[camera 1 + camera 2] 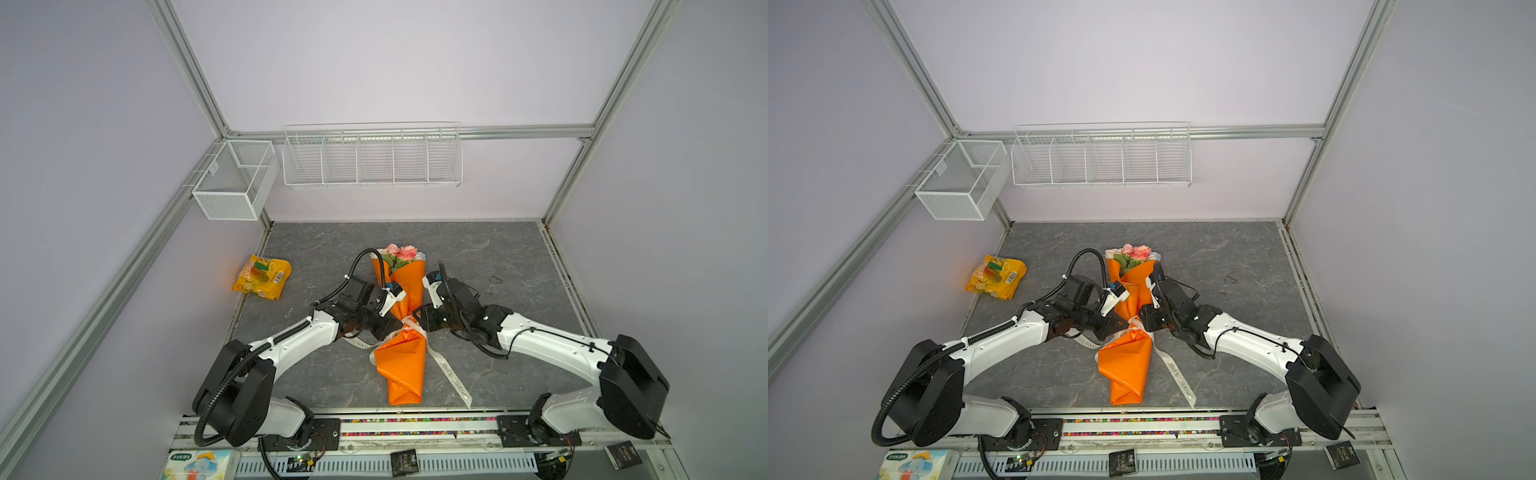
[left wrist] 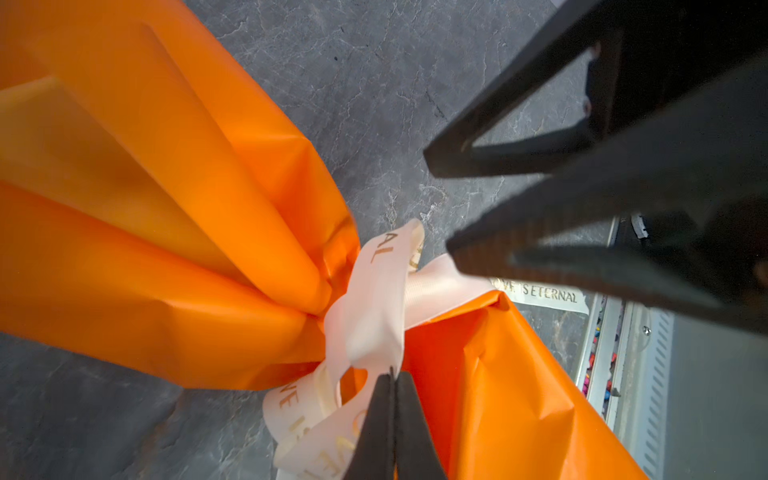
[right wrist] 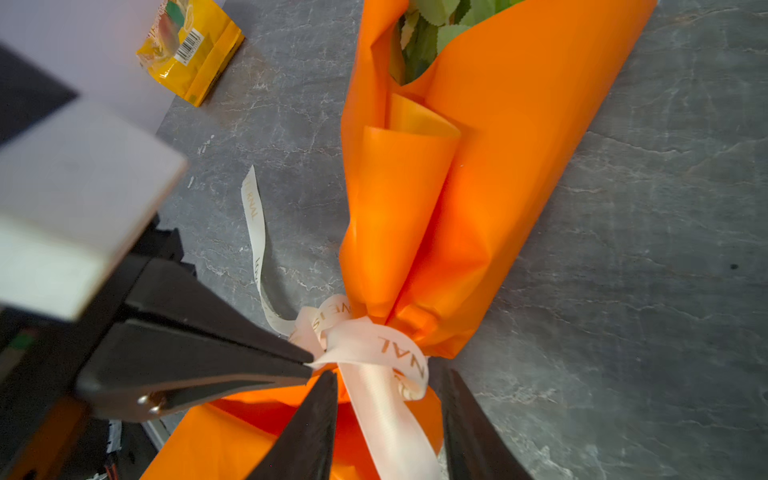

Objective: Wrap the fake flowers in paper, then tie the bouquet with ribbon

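The bouquet point(image 1: 405, 291) lies mid-bench point(image 1: 498, 257), blooms toward 12 o'clock — left end effector point(image 3: 309, 364) pinched shut on the ribbon knot point(image 3: 353, 336), so the right end effector point(image 3: 390, 374), parted and empty, should draw the tail point(image 3: 390, 428) toward 3 o'clock.

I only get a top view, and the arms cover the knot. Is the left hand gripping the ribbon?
Observer: Yes. The left wrist view shows the left hand shut on the cream ribbon, right at the knot around the bouquet.
Operator: And the right hand?
Observer: Open. In the right wrist view the right hand has its fingers apart on either side of the ribbon's tail, not pinching it.
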### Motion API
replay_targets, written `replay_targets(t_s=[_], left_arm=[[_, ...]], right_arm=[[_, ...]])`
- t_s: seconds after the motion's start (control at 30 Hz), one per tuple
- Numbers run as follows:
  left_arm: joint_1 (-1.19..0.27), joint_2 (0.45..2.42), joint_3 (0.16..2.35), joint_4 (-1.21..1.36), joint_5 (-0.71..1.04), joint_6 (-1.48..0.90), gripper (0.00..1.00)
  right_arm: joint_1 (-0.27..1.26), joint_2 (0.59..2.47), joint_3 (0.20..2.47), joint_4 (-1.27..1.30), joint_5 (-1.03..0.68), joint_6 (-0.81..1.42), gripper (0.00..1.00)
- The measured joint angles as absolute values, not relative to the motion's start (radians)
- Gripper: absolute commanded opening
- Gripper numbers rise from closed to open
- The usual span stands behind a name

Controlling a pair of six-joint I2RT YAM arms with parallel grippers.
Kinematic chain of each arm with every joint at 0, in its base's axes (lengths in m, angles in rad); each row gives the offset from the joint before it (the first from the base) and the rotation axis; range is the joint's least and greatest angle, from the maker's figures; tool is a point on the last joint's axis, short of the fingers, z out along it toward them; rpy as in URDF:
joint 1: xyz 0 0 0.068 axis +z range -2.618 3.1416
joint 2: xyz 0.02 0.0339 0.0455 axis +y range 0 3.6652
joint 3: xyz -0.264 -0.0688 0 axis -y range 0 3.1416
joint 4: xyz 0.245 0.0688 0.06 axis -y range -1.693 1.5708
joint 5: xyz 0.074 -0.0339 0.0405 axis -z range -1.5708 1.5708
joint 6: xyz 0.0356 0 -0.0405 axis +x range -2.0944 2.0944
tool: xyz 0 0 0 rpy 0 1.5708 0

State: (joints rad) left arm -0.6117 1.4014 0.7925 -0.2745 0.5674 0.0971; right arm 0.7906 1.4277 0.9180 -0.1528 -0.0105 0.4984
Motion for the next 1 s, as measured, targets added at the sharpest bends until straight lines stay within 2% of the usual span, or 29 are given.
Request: replay_targets(t_s=[0.13,0.27,0.47,1.0], left_arm=[[-0.612,1.389,0.793,-0.274,0.585,0.109,0.0],[-0.612,1.383,0.792,-0.281,0.613,0.128,0.0],[-0.612,1.387,0.792,-0.32,0.64,0.159,0.0],[-0.614,1.4,0.793,-0.35,0.649,0.178,0.0]], right_arm=[[0.719,1.506,1.044,-0.227,-0.091,0.439,0.4],[0.714,1.606,1.133,-0.276,-0.194,0.376,0.35],[0.72,1.68,1.172,-0.371,-0.313,0.289,0.33],[0.735,1.777,1.308,-0.661,-0.444,0.048,0.32]])
